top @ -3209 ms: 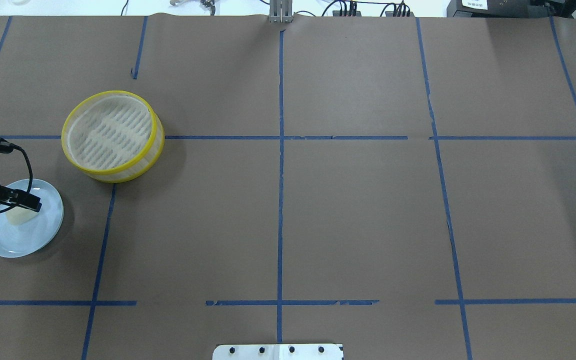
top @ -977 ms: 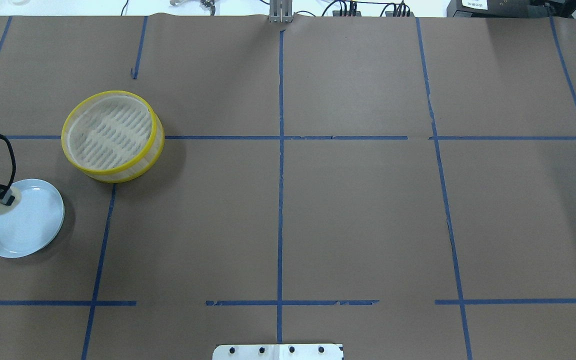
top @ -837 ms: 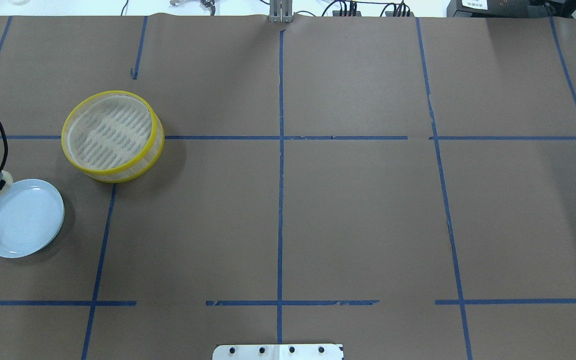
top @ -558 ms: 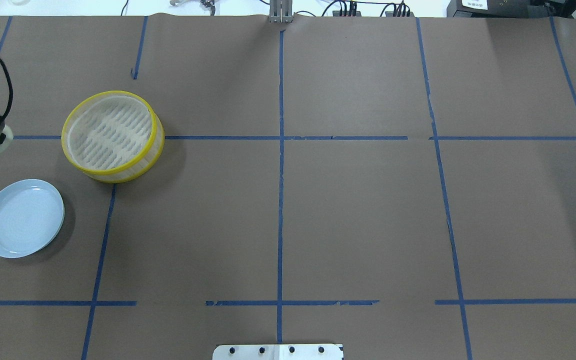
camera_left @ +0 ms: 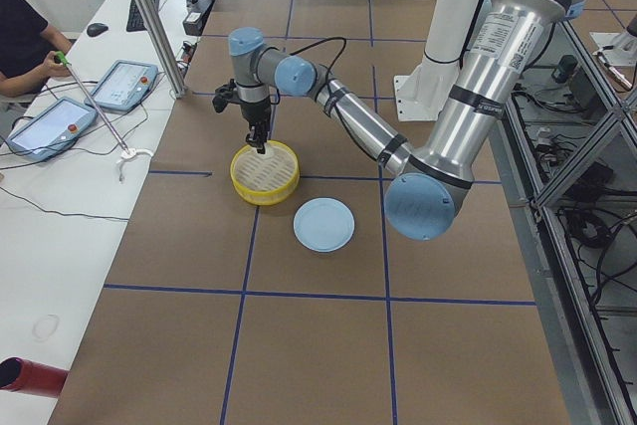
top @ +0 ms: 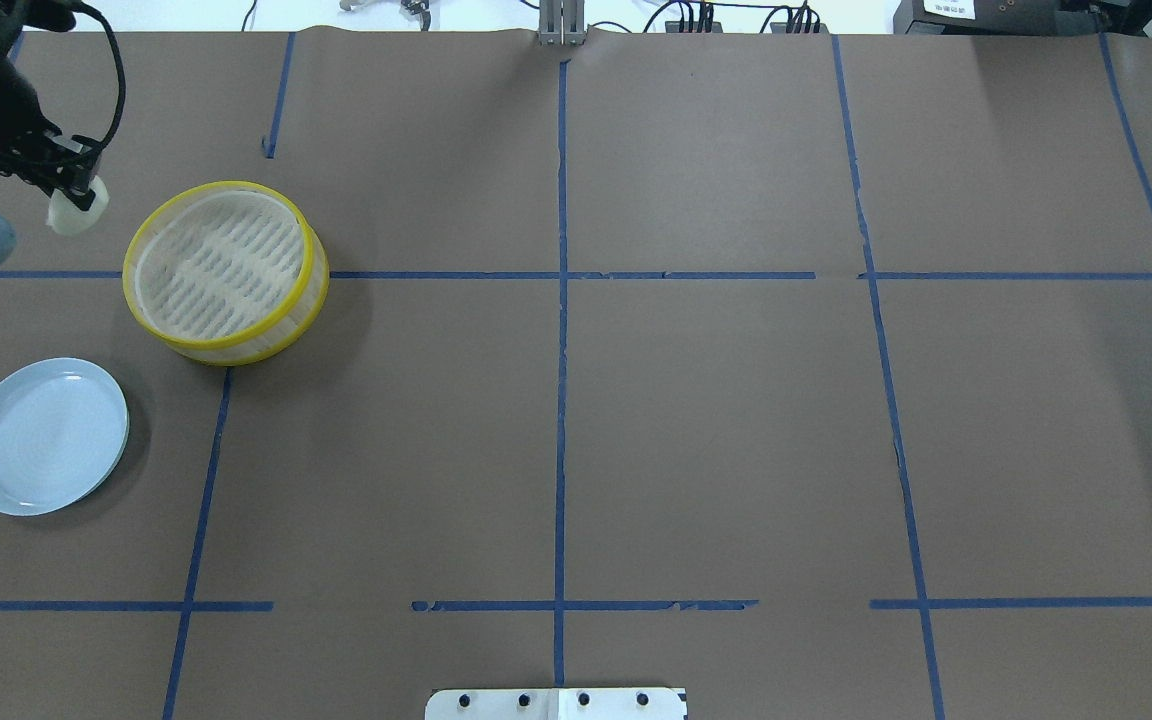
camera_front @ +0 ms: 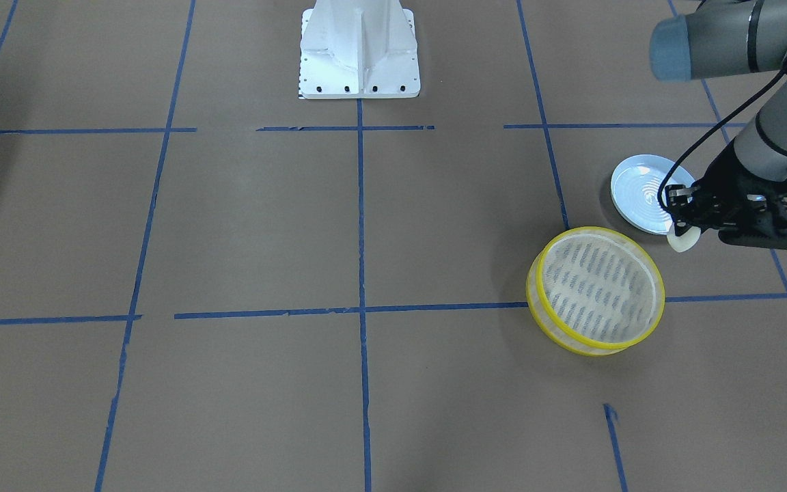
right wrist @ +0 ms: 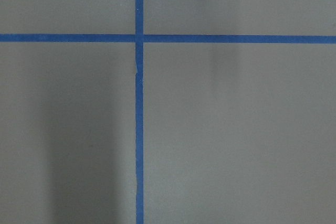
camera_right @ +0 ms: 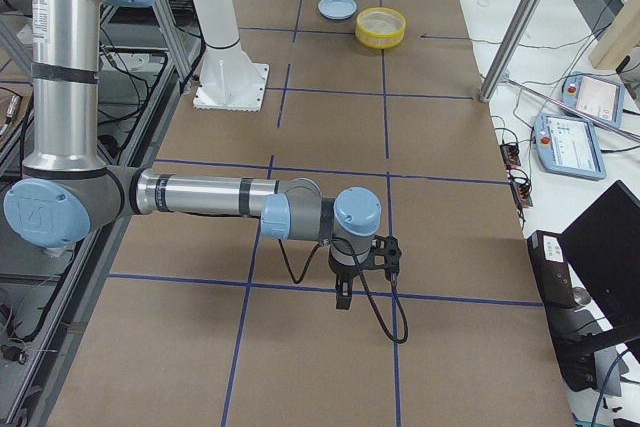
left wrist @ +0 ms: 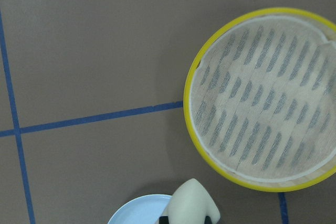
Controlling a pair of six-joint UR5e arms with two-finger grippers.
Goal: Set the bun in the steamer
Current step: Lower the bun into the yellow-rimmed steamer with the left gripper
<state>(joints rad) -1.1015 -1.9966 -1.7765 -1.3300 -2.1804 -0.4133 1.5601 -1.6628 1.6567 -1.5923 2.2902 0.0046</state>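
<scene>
Clamping the bun in the left claw at the far left of the bench, closed tight on its upper part. Holding it raised in the air, off the plate and outside the steamer. Appearing in the overhead view just left of the steamer's yellow rim, toward the far side. Hanging, in the front-facing view, over the gap between plate and steamer and overlapping the plate's edge. Hovering, in the left side view, about the steamer's far rim. Poking its rounded cream tip into the bottom edge of the left wrist view, with a sliver of plate beneath it and the steamer up to the right. Lying pale blue and flat on the robot's side of the steamer, apart from it. Sitting upright a little further right, across a line of blue tape, and showing its slotted pale floor. Resting at the middle of the near edge, a white mount with dark bolts. Hanging the right claw low over the bench at the far right, close to a tape line and seen only from the right side, so not possible to tell whether apart or together. Showing just brown bench and crossed tape in the right wrist view.
</scene>
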